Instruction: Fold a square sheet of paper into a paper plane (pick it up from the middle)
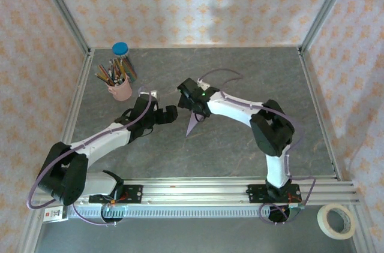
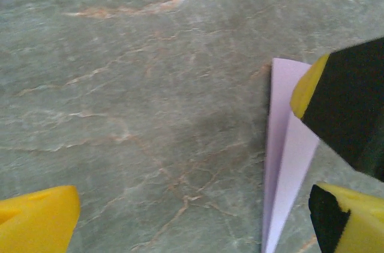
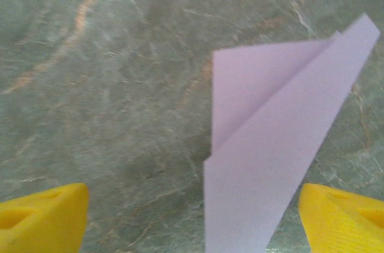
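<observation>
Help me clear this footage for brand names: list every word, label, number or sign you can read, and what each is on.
No text can be read.
White sticker at the left end of the rail: dark and red marks, too small to read.
Paper plane, pink pencil cup, tape roll: no print visible.

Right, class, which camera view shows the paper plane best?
The right wrist view: the paper plane lies large, its layered folds plain. The left wrist view catches one narrow strip, partly covered. The top view shows a tiny dart between the arms.
</observation>
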Controlling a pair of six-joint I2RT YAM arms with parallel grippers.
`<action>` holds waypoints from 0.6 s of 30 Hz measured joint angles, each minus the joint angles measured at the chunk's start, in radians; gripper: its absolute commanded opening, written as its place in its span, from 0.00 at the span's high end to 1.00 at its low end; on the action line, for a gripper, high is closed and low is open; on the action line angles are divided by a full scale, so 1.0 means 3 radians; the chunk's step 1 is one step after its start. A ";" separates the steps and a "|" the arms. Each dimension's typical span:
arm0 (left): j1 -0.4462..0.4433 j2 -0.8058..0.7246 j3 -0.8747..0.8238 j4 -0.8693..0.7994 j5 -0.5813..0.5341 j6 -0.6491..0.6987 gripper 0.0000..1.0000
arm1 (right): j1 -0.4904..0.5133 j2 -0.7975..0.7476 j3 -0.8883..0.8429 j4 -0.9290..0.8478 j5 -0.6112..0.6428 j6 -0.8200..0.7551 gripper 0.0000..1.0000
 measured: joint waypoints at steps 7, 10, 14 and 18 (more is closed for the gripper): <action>0.0043 -0.0067 -0.0159 0.0141 -0.0132 -0.0121 0.01 | 0.0008 0.0223 0.0086 -0.0304 0.0225 0.0158 0.10; 0.0064 -0.0024 -0.0161 0.0163 -0.0131 -0.0136 0.01 | 0.0008 0.0238 0.0086 -0.0378 0.0262 0.0182 0.10; 0.0066 0.0139 -0.0158 0.0205 -0.0102 -0.0145 0.01 | 0.0008 0.0272 0.0100 -0.0429 0.0262 0.0175 0.09; 0.0066 0.0319 -0.0113 0.0211 -0.0025 -0.0148 0.01 | 0.0008 0.0352 0.0172 -0.0509 0.0266 0.0141 0.10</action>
